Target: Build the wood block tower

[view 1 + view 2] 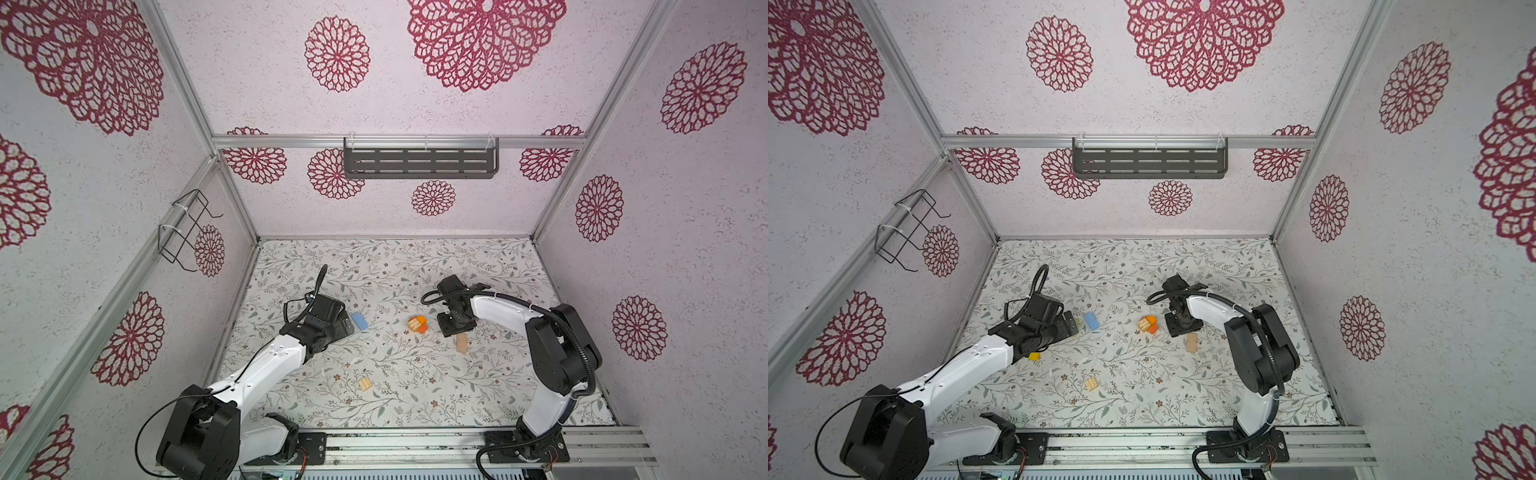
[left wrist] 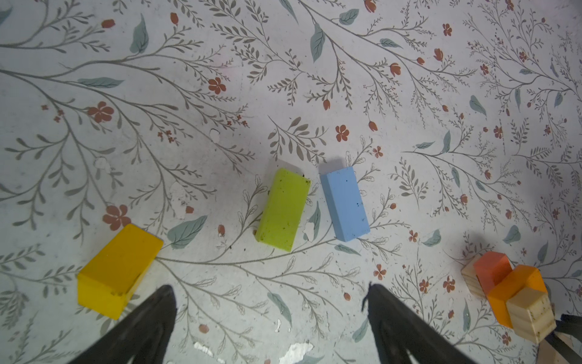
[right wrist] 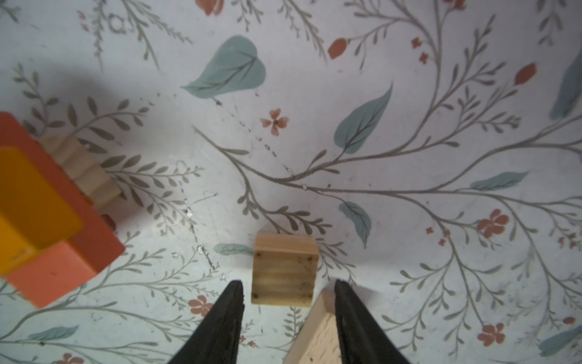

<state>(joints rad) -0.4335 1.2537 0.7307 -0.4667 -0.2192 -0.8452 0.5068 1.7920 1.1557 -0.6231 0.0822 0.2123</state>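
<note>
Right gripper (image 3: 288, 291) half-spread, gripping nothing — square tan block (image 3: 285, 271) on floral mat (image 3: 409, 141) between its tips, long tan block (image 3: 315, 331) against one finger. Wood block tower (image 1: 417, 323) near, apart. Left gripper (image 2: 271, 287) wide — empty.

Bright diffuse light, soft shadows, wide-angle edge distortion.

The yellow wooden block (image 2: 118, 271), lime-green wooden block (image 2: 283, 209) and light-blue wooden block (image 2: 345, 203) contrast with the white surface (image 2: 258, 110), printed with grey-green sprigs and rust-red flowers.
</note>
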